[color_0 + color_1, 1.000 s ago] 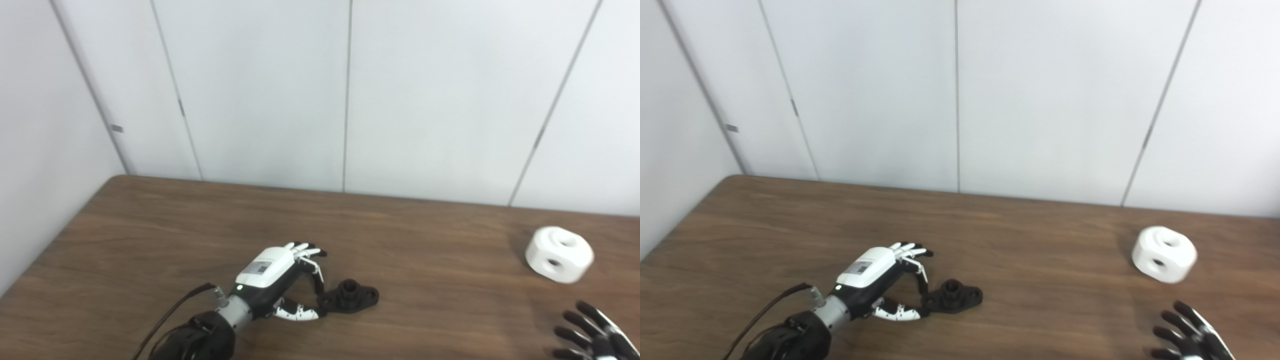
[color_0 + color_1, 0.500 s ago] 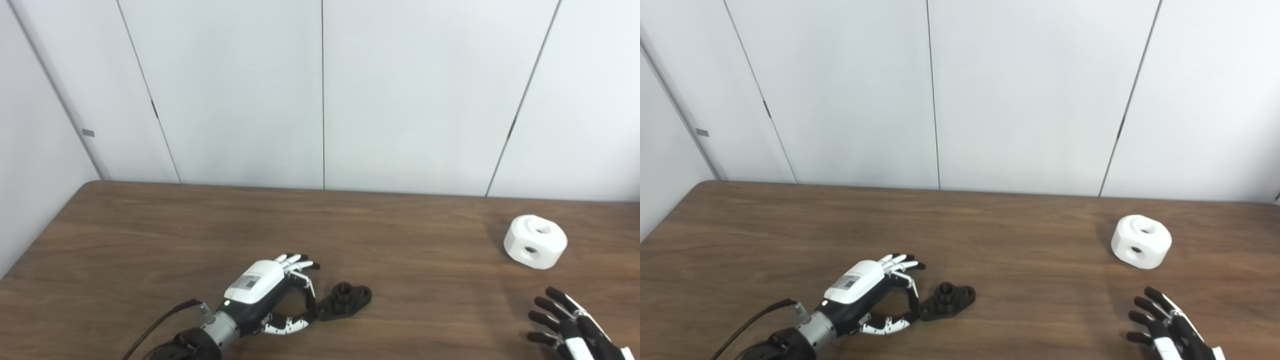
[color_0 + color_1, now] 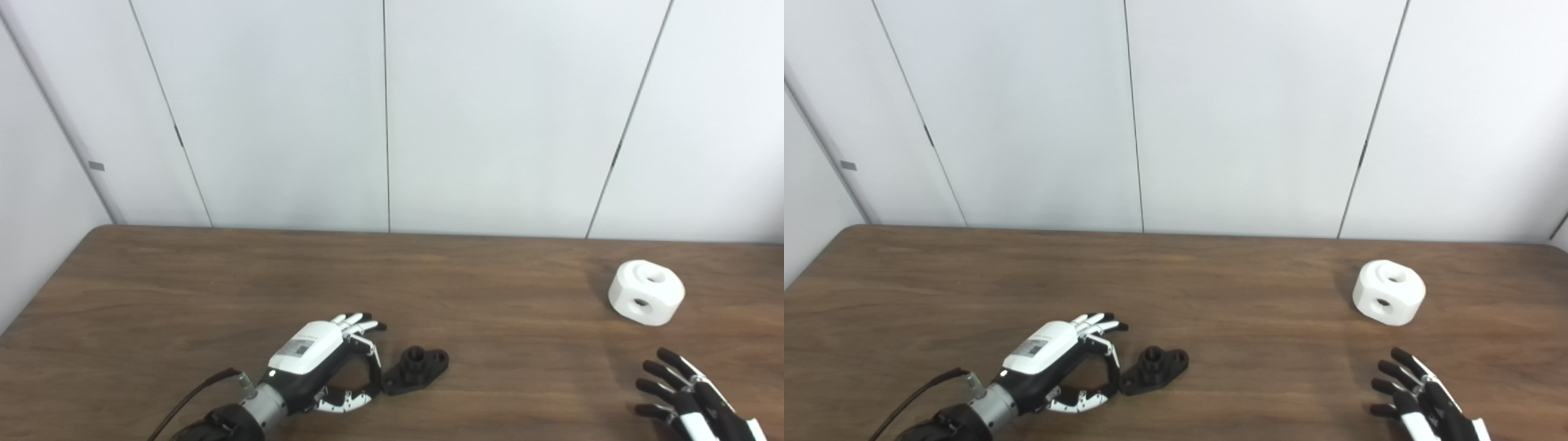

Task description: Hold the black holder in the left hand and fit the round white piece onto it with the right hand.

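Behind the brown wooden table [image 3: 184,288], pale wall panels [image 3: 490,122] meet at seams.

Label on left hand [image 3: 318,355] unreadable.

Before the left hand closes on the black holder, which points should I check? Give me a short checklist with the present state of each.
1. Black holder lies flat on the table, within reach: ok.
2. Left hand is at the holder's near end, fingers curled around it: ok.
3. Firm grasp on the holder: cannot tell; fingertips look to touch it, but it is not lifted.
4. Right hand is open and holds nothing: ok.
5. Round white piece stands free, apart from the right hand: ok.
6. White piece fitted on the holder: not ok, not yet done.
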Action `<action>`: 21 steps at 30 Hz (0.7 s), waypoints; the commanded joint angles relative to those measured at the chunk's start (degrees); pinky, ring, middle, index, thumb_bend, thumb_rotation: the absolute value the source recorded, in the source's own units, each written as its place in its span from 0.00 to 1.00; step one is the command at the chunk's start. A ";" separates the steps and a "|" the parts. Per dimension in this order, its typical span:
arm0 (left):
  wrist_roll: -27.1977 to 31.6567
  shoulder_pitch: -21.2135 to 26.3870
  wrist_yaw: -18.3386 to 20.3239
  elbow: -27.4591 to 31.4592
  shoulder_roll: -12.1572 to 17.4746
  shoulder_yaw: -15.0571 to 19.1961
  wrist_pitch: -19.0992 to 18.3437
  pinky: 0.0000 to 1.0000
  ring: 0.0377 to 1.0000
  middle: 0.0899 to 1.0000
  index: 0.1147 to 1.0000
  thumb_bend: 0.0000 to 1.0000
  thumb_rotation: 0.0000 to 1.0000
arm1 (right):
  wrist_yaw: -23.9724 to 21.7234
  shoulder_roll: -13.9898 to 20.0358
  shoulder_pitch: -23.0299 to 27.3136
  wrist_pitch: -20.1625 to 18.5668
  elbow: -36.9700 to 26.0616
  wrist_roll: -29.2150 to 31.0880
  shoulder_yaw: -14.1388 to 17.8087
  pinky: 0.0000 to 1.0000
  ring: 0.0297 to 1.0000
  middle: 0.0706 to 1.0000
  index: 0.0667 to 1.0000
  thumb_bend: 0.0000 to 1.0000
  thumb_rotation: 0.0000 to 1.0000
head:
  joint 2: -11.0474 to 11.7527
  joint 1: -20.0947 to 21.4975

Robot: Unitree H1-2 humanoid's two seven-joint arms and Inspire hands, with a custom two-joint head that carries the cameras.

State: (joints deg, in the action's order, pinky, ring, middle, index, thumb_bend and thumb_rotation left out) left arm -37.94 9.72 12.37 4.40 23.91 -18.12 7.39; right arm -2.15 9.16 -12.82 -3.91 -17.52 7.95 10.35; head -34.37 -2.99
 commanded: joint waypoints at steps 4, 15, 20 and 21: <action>-0.36 0.29 0.14 0.32 0.61 0.08 0.85 1.00 0.98 0.90 0.42 0.51 0.05 | 0.54 -0.45 0.73 1.71 -1.83 1.25 1.05 0.59 0.73 0.79 0.81 0.68 0.73 | -0.08 0.12; -0.26 0.34 0.14 0.28 0.70 0.30 0.95 1.00 0.97 0.91 0.42 0.51 0.05 | 0.44 -0.52 0.76 1.58 -1.72 1.62 0.92 0.59 0.73 0.79 0.81 0.68 0.74 | 0.02 0.29; -0.40 0.46 -0.06 0.07 0.67 0.30 1.18 1.00 0.97 0.90 0.42 0.51 0.05 | 0.42 -0.57 0.91 1.88 -1.40 1.66 0.89 0.59 0.74 0.79 0.80 0.68 0.73 | 0.20 0.28; -0.45 0.48 -0.02 0.06 0.67 0.29 1.13 1.00 0.97 0.90 0.42 0.51 0.05 | 0.33 -0.54 0.93 1.95 -1.32 1.80 0.90 0.59 0.74 0.79 0.80 0.68 0.73 | 0.20 0.28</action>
State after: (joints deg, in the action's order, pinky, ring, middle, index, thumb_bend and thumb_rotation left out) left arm -38.06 9.72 12.19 4.35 23.91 -18.01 7.87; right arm -2.01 9.10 -12.81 -3.93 -17.51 8.86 10.77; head -34.10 -2.64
